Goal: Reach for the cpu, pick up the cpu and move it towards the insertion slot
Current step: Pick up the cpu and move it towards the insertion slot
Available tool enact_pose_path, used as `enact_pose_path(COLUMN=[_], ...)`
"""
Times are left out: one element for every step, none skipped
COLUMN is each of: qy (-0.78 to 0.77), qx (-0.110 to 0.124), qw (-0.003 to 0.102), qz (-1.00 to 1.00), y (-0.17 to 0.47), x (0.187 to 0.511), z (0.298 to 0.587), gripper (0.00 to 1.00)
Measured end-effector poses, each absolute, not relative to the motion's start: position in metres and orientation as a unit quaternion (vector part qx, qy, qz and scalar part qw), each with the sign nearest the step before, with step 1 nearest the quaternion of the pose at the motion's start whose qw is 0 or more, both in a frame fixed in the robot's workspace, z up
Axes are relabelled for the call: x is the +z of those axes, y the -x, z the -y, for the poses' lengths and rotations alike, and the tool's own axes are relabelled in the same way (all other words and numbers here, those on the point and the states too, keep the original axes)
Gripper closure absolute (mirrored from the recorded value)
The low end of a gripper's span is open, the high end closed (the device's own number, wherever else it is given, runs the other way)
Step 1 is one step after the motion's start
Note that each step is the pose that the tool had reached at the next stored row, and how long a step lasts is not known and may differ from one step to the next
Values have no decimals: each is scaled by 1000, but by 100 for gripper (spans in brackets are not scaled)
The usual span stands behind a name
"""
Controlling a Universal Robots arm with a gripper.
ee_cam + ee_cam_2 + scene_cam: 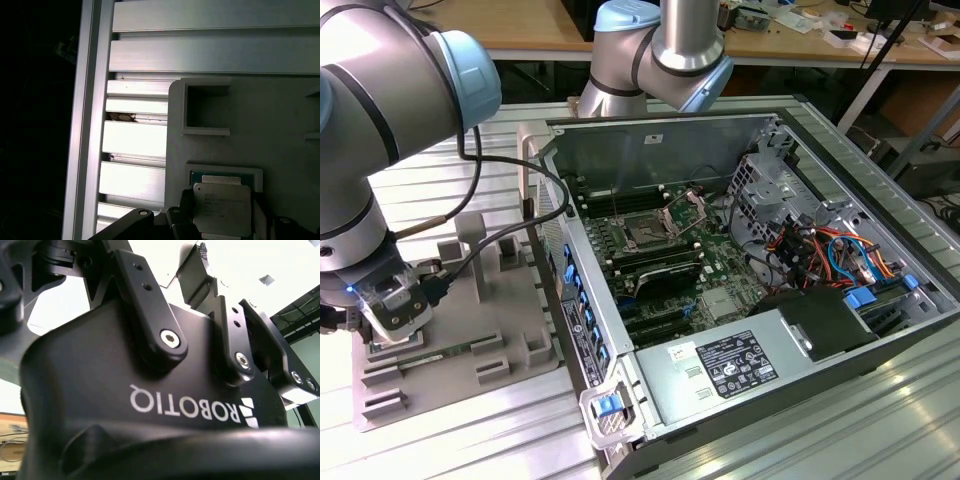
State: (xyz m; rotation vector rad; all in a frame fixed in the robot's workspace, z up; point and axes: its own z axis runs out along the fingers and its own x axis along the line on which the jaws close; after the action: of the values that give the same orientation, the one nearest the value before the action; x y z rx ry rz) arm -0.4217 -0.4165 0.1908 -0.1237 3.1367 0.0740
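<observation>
While partly cropped, cpu (pixel 222 210): on grey tray (pixel 280 125)
gripper (pixel 392 318): exterior view, 8 o'clock of insertion slot (pixel 645 232); clench cannot tell

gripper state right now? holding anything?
Gripper: cannot tell whether it is clenched on the cpu, its fingers flanking the chip on both sides, low at the grey tray.
</observation>
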Motion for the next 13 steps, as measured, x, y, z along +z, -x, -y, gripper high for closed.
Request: enact_pose_path(qy=[39,39,39,39,39,39,39,39,39,39,39,39,39], qx=[24,24,24,24,24,24,24,24,24,24,24,24,24], qw=[1,1,1,1,1,1,1,1,1,1,1,1,1], qz=[-999,-999,-999,-999,-999,-999,-999,-999,-999,-999,-999,-999,-999], y=[422,422,422,422,422,422,422,422,422,422,422,422,422], x=[191,192,192,192,193,194,197,201,206,210,210,211,211], z=[417,417,417,417,417,417,417,417,417,417,417,417,417], gripper=[45,45,45,45,45,45,45,45,45,45,45,45,45])
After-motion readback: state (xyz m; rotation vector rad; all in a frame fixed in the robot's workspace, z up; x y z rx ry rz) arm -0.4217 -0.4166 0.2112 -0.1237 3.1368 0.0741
